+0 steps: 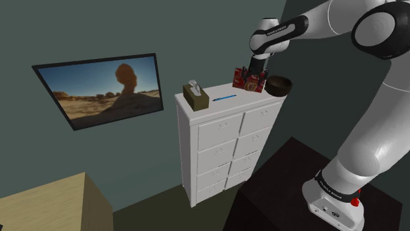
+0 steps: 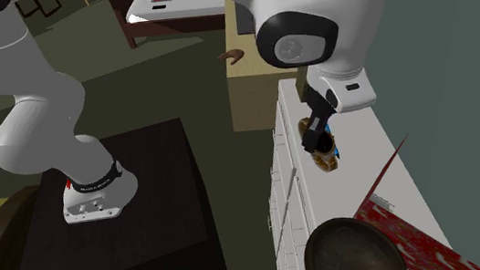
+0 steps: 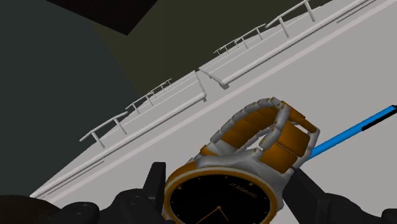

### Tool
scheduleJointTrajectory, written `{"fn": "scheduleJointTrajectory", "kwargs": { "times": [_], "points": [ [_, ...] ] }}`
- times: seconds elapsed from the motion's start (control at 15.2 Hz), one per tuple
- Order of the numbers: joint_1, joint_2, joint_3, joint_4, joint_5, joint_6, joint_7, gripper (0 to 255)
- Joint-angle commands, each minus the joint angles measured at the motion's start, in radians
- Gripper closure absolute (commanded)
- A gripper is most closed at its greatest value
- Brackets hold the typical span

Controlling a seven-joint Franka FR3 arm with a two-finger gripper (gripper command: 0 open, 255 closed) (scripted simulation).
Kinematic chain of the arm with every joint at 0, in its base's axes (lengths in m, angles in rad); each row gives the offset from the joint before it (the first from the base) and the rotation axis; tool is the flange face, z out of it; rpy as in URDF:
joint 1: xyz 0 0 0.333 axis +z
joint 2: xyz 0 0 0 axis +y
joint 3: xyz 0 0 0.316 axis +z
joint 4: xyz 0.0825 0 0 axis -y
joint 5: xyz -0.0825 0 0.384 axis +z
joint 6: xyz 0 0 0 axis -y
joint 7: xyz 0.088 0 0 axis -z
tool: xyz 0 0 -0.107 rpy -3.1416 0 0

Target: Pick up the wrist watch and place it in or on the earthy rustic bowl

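Two gripper point(image 3: 230, 189) fingers point(image 3: 156, 186) clamp the wrist watch point(image 3: 254, 149) over the dresser top point(image 1: 220, 105); the brown bowl point(image 1: 278, 84) sits at one end.

I work in a room of a home. A white chest of drawers point(image 1: 223, 141) stands against the dark wall point(image 1: 131, 33) with a tissue box point(image 1: 195, 96) on top, beside a wall-hung screen point(image 1: 105, 88) showing desert rock, and wooden furniture point(image 1: 56, 203) stands nearby.
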Motion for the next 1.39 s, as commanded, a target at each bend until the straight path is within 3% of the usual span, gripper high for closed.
{"fn": "scheduleJointTrajectory", "kwargs": {
  "times": [0.0, 0.92, 1.32],
  "points": [
    [0.001, -0.01, 0.0, 0.017, -0.002, -0.027, 0.002, 255],
    [0.001, -0.059, -0.001, 0.134, -0.008, -0.193, 0.006, 255],
    [-0.076, -0.031, -0.059, 0.189, 0.004, -0.221, -0.132, 255]
  ]
}}
